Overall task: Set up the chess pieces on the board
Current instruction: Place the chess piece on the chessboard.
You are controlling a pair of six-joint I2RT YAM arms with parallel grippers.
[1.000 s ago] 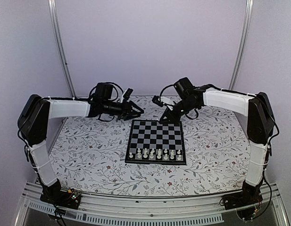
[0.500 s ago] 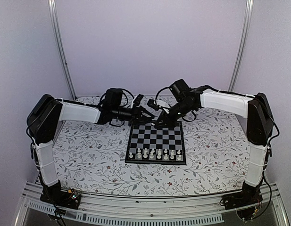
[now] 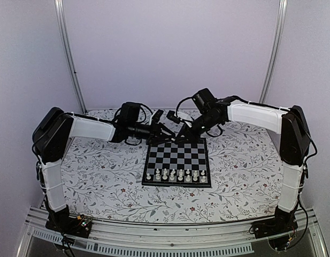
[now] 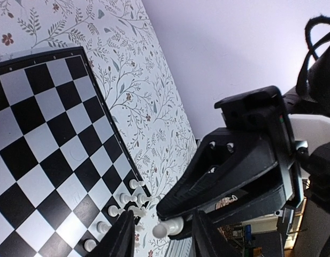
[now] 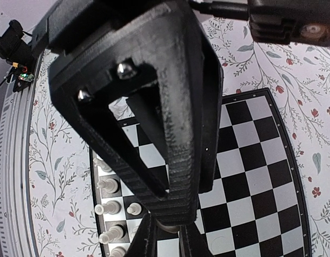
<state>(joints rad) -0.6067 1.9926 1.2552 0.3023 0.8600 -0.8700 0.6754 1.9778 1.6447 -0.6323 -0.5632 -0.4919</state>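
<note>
The right gripper [image 5: 168, 237] pinches a white piece [image 4: 166, 230] by the far edge of the board [image 3: 178, 155], and the left gripper [image 4: 162, 242], fingers apart around it, probably must squeeze next.

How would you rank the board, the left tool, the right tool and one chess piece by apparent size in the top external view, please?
1. The board, clearly largest.
2. The left tool and right tool look about alike; I would not rank them.
3. One chess piece, smallest.
</note>
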